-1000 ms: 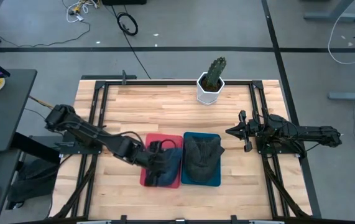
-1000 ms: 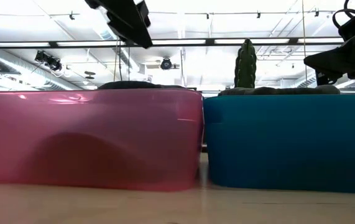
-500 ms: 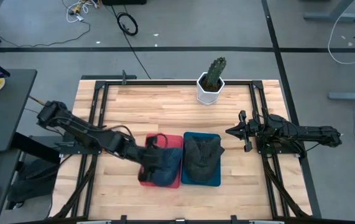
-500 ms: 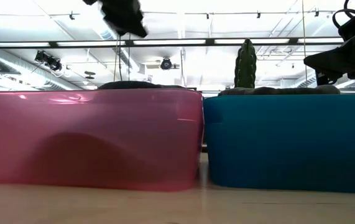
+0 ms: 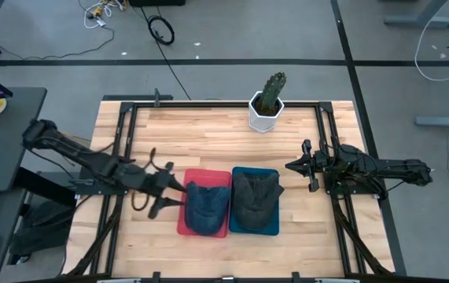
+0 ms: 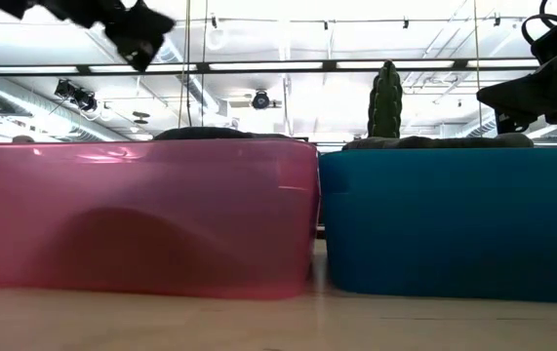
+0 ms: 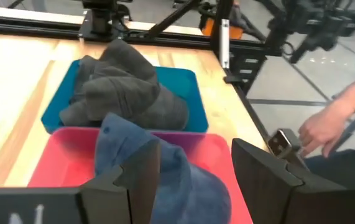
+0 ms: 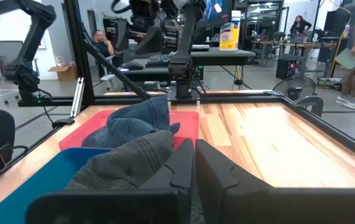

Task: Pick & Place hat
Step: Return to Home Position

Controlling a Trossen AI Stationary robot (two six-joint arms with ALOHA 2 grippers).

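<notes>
Left claw (image 5: 165, 195) spread, empty, over bench (image 5: 208, 134) just beside red bin (image 5: 208, 174). Blue cap (image 5: 206, 206) lies in red bin. Dark cap (image 5: 255, 196) lies in blue bin (image 5: 254, 170) next to it. Right claw (image 5: 296, 166) pressed together, empty, apart from bins at bench's right side.

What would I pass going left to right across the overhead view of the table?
Left gripper, open → red bin holding the blue cap → blue bin holding the dark grey cap → right gripper, shut.
</notes>
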